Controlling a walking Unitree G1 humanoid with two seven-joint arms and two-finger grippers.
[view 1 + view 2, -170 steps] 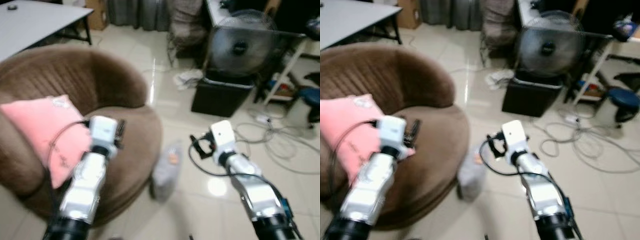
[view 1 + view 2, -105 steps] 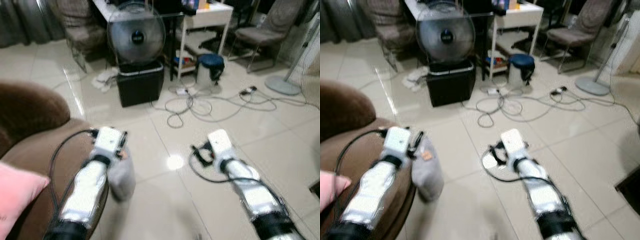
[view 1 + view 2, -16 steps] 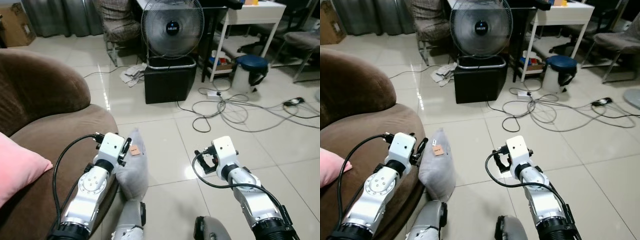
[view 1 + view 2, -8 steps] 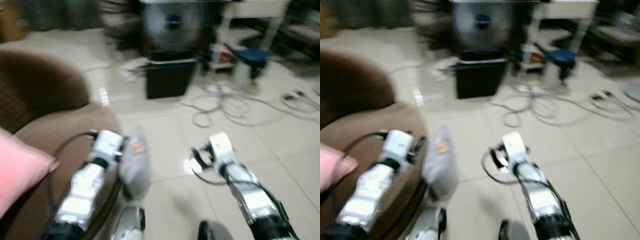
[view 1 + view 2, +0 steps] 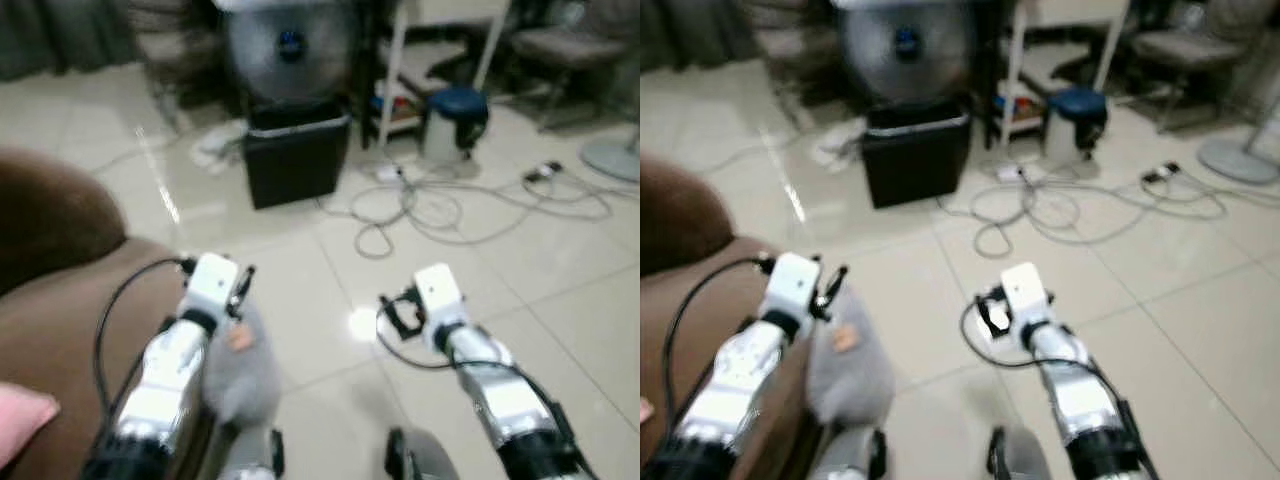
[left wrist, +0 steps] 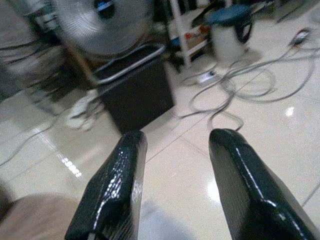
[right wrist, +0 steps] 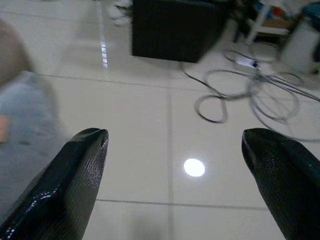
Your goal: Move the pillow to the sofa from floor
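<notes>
Left eye view: both arms are hanging forward, the left gripper (image 6: pixel 172 195) and right gripper (image 7: pixel 175 185) each spread apart and holding nothing. A grey pillow (image 5: pixel 240 370) is leaning on the floor against the edge of the brown sofa (image 5: pixel 60 300). Grasping should probably be aimed at its upper corner. Beyond, loose cables (image 5: pixel 440 205), a black box (image 5: pixel 297 150) and a fan (image 5: pixel 290 45) are crowding the tiles.

Head views blurred — grey pillow (image 5: pixel 240 372) partly behind left arm, pink cushion (image 5: pixel 22 421) cut off.
</notes>
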